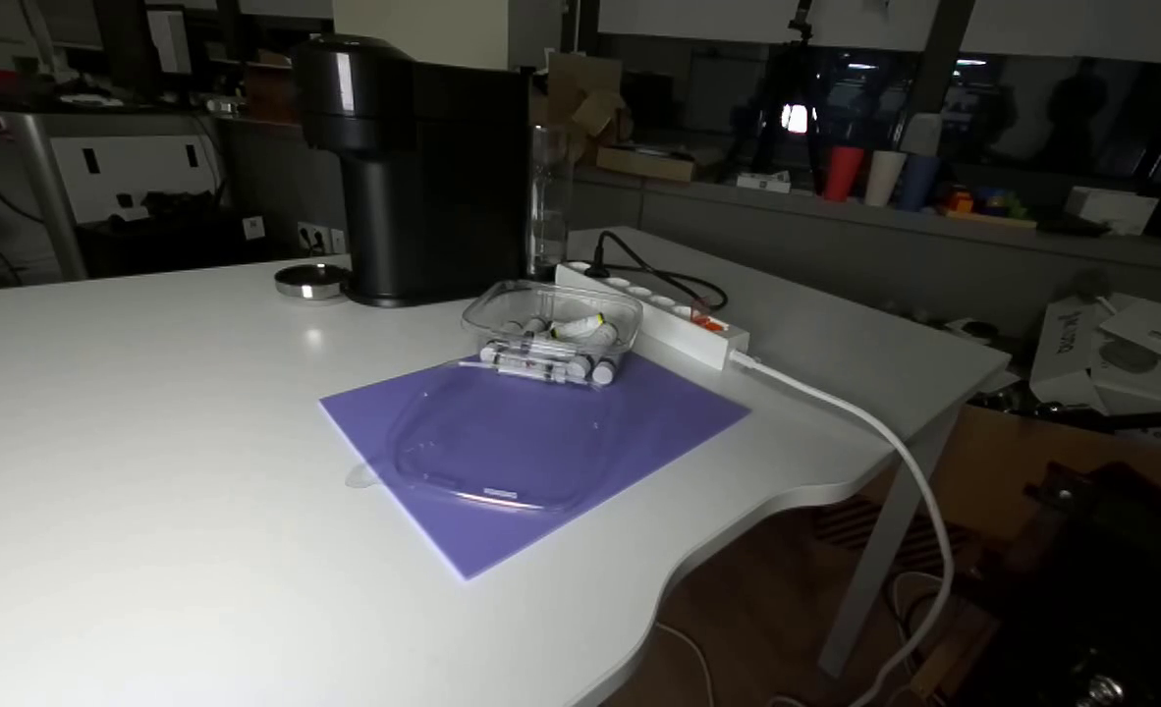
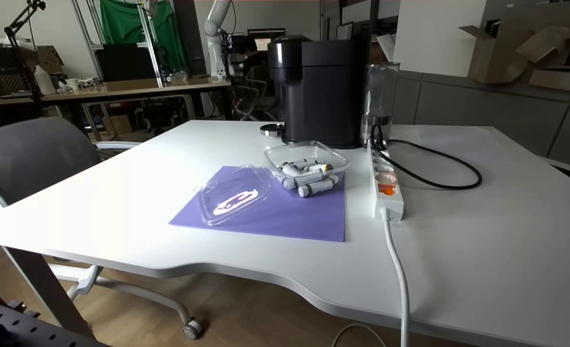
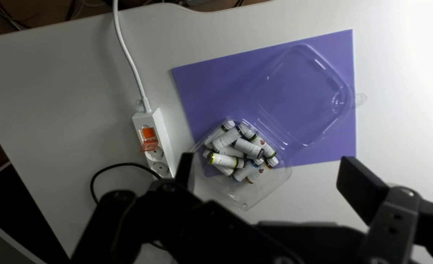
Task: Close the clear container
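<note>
The claw (image 3: 267, 167) stands wide, its jaws well apart and nothing gripped. In the wrist view the clear container (image 3: 251, 192) lies below the claw, framed between its jaws, with vials (image 3: 248, 148) heaped inside. Neither exterior view shows the claw, so its height over the surface (image 3: 92, 73) is hard to judge.

Ahead of the claw, past its tips, the lid (image 3: 300, 99) lies open on a purple sheet (image 3: 216, 88). Its near edge runs just beside the container's rim — whether a hinge joins them I cannot tell. At its far side a small tab (image 3: 361, 99) sticks out past the sheet. A power strip (image 3: 164, 146) sits off to one side of the claw, apart from the container.

I take the step in hand to be the approach: the container is uncovered and closing has not begun. The next move probably calls for carrying the claw forward, away from the vials, to the lid's far side, then coming down and narrowing on the edge or the tab. After that the lid would need to come up and over towards the container — gently, since such thin plastic will likely flex.
</note>
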`<state>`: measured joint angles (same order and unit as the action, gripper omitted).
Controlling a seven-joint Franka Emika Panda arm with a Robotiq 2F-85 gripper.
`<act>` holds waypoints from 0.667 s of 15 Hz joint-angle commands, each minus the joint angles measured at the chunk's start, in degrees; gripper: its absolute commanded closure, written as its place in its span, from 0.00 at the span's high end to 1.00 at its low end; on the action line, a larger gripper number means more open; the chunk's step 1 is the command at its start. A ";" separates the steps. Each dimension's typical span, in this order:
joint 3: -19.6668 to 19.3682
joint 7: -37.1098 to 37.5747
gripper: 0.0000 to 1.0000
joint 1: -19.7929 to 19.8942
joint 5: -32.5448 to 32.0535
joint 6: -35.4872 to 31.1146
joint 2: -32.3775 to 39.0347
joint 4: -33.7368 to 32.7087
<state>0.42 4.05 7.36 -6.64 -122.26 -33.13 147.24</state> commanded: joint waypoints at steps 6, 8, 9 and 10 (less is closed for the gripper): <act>7.04 15.16 1.00 -0.35 -6.81 -16.40 20.32 -3.46; 5.18 11.30 1.00 -1.55 -5.34 -16.18 17.51 -0.80; 5.05 11.19 1.00 -1.75 -5.30 -16.23 18.05 -0.79; 4.84 11.06 1.00 -1.76 -5.28 -16.21 17.88 -0.78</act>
<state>6.40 14.89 6.74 -11.54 -138.67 -15.26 146.55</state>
